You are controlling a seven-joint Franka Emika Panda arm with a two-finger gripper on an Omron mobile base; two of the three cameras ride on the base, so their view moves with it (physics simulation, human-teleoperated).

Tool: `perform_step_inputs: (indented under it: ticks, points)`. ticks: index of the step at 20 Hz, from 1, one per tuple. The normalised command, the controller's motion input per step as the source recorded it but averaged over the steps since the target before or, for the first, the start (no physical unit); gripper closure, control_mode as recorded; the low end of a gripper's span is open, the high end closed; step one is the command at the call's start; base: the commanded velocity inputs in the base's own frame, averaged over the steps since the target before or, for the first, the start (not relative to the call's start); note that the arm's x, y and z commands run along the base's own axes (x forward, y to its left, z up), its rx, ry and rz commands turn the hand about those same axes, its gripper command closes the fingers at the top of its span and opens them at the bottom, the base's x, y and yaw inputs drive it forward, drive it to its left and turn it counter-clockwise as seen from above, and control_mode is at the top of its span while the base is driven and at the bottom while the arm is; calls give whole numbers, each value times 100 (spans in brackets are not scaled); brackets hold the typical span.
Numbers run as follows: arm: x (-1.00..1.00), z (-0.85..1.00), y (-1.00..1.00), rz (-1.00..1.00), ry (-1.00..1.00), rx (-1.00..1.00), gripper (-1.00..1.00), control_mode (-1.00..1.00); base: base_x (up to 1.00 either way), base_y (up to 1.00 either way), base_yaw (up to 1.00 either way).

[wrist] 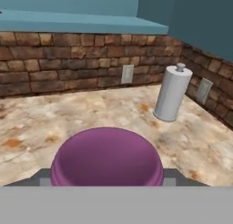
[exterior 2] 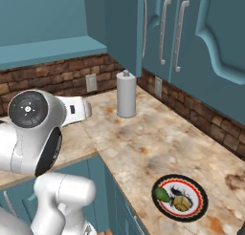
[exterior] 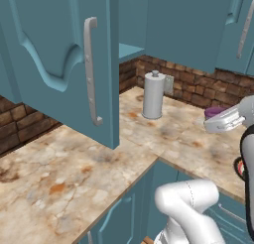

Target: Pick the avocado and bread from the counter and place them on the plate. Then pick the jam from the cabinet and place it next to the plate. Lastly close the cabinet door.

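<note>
The claw [wrist: 107, 180] pinches the jam [wrist: 106, 157] above the surface [wrist: 91, 114] — avocado [exterior 2: 162, 195] lies on the plate [exterior 2: 180, 197].

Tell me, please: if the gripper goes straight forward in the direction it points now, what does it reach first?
The gripper is shut on the jam, so the jar leads. Beyond it lies bare counter, then probably the brick wall with its outlet. The paper-towel roll stands off to the side. Depth is uncertain.
</note>
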Motion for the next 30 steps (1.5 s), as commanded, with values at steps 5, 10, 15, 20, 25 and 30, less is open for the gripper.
perform_step_inputs:
  ticks: [5, 10, 15, 20, 25, 30]
  points:
    - [-12, -43, -52, -15, 2, -3, 100, -100, 0, 0, 0]
    - [-4, -38, -43, -25, 0, -5, 100, -100, 0, 0, 0]
    - [0, -35, -29, -26, 0, -6, 100, -100, 0, 0, 0]
    - [9, -42, -21, -22, -5, -8, 100, -100, 0, 0, 0]
    - [5, -51, -19, -22, -8, -7, 100, -100, 0, 0, 0]
    - [0, -55, -15, -23, -9, -4, 100, -100, 0, 0, 0]
